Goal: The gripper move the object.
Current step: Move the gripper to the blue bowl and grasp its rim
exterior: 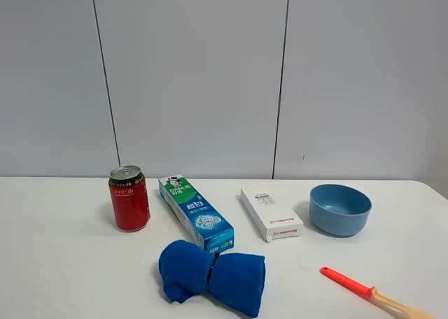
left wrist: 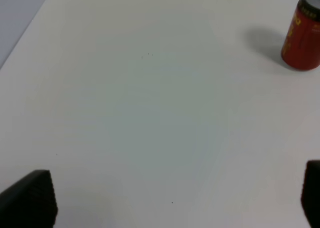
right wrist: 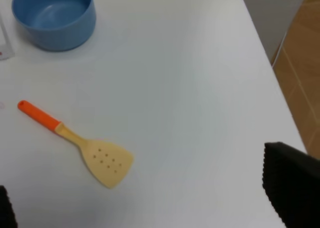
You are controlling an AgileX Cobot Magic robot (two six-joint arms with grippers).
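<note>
The light-blue bowl (exterior: 340, 208) stands upright and empty on the white table at the right; it also shows in the right wrist view (right wrist: 54, 15). Neither arm shows in the high view. In the left wrist view my left gripper (left wrist: 175, 200) is open, with dark fingertips (left wrist: 30, 198) at the frame's edges over bare table, far from the bowl. In the right wrist view my right gripper (right wrist: 150, 208) is open, both fingers (right wrist: 292, 183) in view, well apart from the bowl.
A red can (exterior: 129, 198) stands at the left, also in the left wrist view (left wrist: 302, 35). A toothpaste box (exterior: 195, 212), a white box (exterior: 271, 214), a dark-blue rolled cloth (exterior: 212, 275) and an orange-handled spatula (exterior: 371, 293) lie on the table. The table's right edge (right wrist: 272, 83) is near.
</note>
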